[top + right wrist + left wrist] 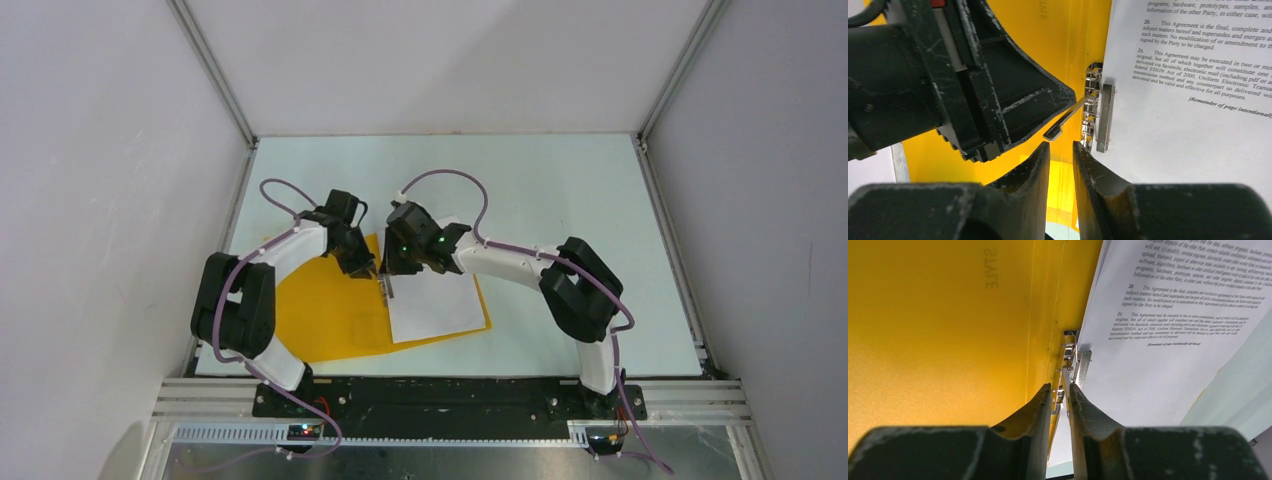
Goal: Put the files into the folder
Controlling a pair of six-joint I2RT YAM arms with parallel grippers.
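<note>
Left gripper (1060,392): its fingers stand close together over the folder's fold. The clip's thin lever (1060,122) runs between them, but I cannot tell whether they pinch it.
Right gripper (1061,150): only a narrow slit shows between the fingers, and nothing is in it. It hangs just beside the left gripper, with the lever's free end just past its tips.
Clip (1104,117): a metal bar at the fold, lying over the left edge of the papers.
Papers (435,305): a white stack on the folder's right half. The left edge is at the fold and the right edge is near the cover's edge.
Folder (320,310): open flat and orange-yellow, with its left half uncovered. Its near edge is close to the table's front edge.
Table (560,190): pale, with open surface behind the folder and to its right.
Writing on the folder: a faint sideways word, seemingly "STYLE".
Writing on the papers: "20. This Agreement is the final, complete and exclusive…", "21. This Agreement may be executed in two or more counterparts…" and "[Remainder of page intentionally left blank]".
</note>
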